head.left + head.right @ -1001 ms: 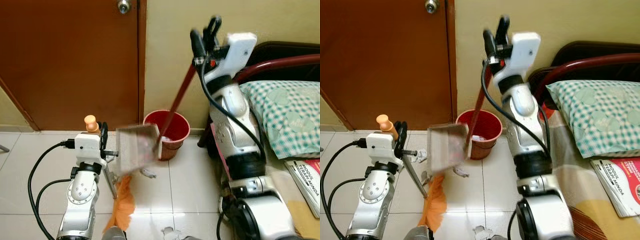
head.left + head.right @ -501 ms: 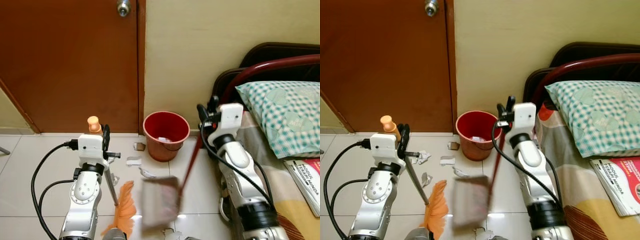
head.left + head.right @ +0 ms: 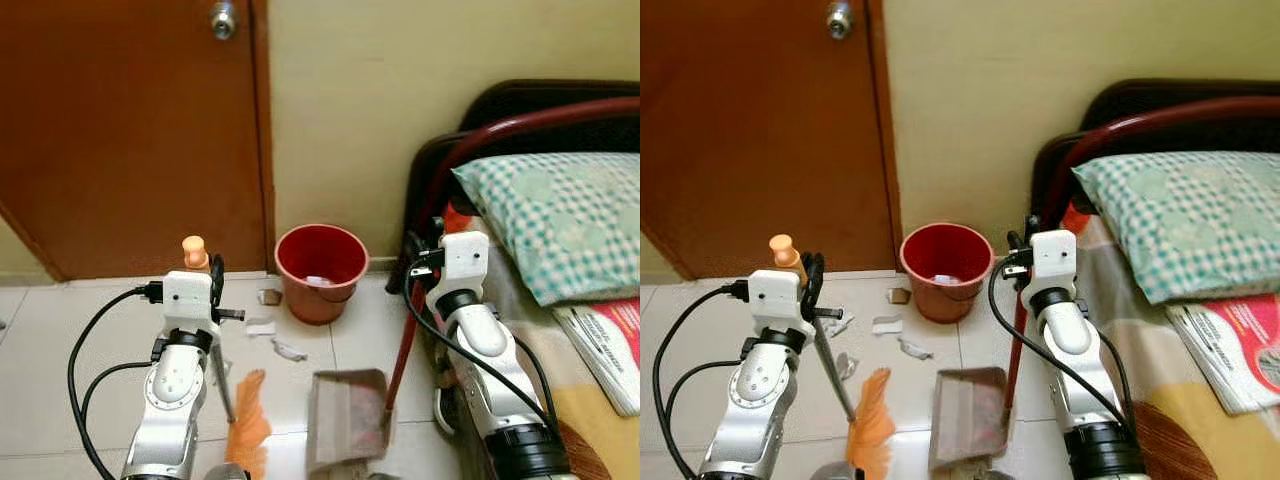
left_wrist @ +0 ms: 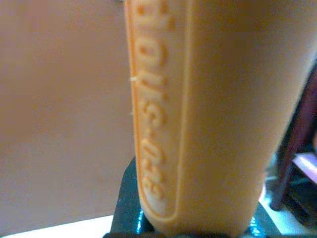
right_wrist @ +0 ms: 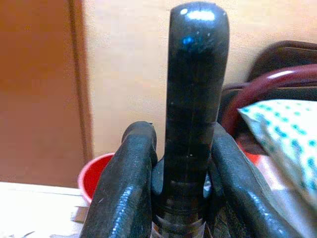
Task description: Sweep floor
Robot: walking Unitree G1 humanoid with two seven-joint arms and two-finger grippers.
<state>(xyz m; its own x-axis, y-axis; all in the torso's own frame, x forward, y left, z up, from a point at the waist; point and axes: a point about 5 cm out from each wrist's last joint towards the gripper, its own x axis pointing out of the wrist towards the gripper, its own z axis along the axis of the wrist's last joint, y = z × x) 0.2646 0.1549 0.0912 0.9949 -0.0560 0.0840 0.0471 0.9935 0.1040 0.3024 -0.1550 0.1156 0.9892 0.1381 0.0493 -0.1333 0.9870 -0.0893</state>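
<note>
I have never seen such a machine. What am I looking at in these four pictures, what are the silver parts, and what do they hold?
The silver parts are the two arms of a humanoid robot. Two pictures come from cameras in its head, looking down at the white tiled floor. The other two come from cameras on its wrists, close to what each arm holds.

The left tool is closed on the orange-handled broom with orange bristles. The right tool is closed on the dark red long handle of the grey dustpan, which rests on the floor.

Torn paper scraps lie between the broom and the round red plastic bucket by the yellow wall. On the right is a bed with a green checked pillow.
</note>
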